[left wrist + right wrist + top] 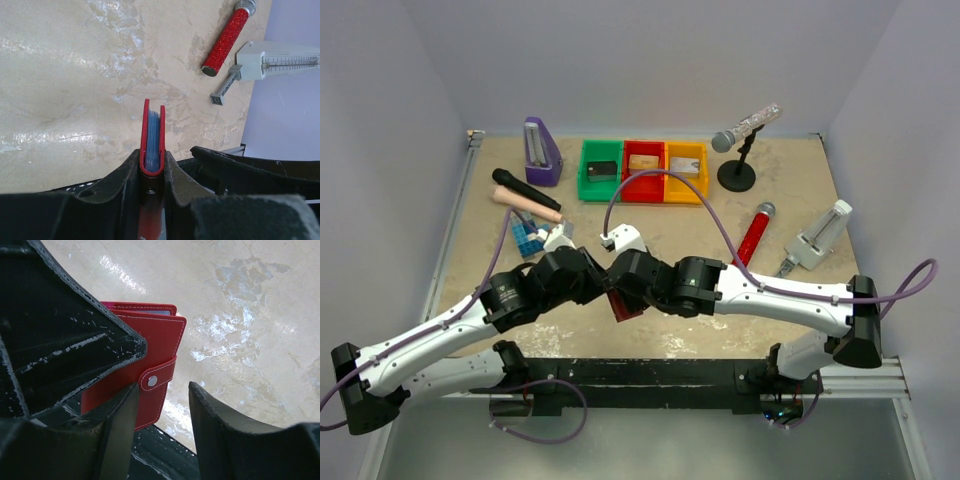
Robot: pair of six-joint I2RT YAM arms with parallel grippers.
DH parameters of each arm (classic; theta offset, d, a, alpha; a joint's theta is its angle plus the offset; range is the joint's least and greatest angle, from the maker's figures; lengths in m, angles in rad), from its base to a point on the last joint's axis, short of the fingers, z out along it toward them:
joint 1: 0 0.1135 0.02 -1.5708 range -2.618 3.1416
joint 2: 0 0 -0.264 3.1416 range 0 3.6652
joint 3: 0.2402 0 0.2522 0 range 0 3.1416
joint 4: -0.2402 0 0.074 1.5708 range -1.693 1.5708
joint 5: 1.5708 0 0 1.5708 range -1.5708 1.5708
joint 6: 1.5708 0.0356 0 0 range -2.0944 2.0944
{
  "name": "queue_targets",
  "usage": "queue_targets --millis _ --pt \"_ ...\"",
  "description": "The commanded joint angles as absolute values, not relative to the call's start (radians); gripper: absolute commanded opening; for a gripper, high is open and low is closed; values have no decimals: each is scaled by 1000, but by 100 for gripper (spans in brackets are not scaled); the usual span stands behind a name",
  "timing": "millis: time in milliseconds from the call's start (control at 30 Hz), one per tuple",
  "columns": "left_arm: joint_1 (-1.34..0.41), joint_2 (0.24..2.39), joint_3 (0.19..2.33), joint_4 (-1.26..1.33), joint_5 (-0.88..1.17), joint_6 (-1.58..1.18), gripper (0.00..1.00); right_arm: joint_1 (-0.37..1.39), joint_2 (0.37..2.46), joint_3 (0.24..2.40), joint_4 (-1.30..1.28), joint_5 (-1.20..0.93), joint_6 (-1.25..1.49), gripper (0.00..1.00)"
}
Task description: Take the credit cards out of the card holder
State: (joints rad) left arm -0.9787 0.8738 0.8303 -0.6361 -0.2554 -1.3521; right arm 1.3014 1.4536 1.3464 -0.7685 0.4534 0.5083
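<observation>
Two black grippers meet over the middle of a beige, marbled table, both on one small red card holder. Its leather-like covers are smooth and stitched along the edges, and a tab with a silvery snap is fastened across the front. The left gripper has its fingers pressed narrow on the folded spine, holding the card holder edge-on above the table. The open edge points away from the wrist, and thin bluish sleeves are packed between the red covers. No credit cards can be made out among them. The right gripper stands partly open at the snap corner. One finger lies over the face of the cover, its tip by the snap, and the other finger is apart from it, with bare tabletop in the gap. A glittery red microphone and a white plastic device lie well apart from the card holder on the right side of the table. A row of green, red and yellow plastic bins lines the far edge.
</observation>
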Motion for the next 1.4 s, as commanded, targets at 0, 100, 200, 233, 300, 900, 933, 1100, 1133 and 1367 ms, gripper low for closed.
queue_targets --millis 0,100,200,233,300,900,933,1100,1133,1367 --pt "-994 844 836 -512 -202 -1391 0 1305 1489 1411 -808 476 538 48" --pt "-999 835 828 -503 -201 -1391 0 1305 1506 1419 -824 477 540 45" --pt "-1000 827 827 -500 -201 -1391 0 1305 1520 1422 -834 474 541 41" --pt "-1000 825 825 -500 -201 -1391 0 1305 1523 1422 -839 471 545 40" --pt "-1000 822 824 -499 -201 -1393 0 1305 1528 1422 -845 466 545 38" --pt "-1002 807 807 -499 -213 -1396 0 1305 1523 1417 -856 451 545 6" --pt "-1003 805 804 -500 -215 -1396 0 1305 1522 1417 -861 451 546 3" --pt "-1003 793 790 -521 -232 -1404 0 1305 1508 1416 -870 462 552 0" --pt "-1002 792 788 -526 -236 -1402 0 1305 1505 1419 -873 465 552 0" --pt "-1002 764 769 -558 -261 -1405 0 1302 1493 1419 -887 486 549 0"
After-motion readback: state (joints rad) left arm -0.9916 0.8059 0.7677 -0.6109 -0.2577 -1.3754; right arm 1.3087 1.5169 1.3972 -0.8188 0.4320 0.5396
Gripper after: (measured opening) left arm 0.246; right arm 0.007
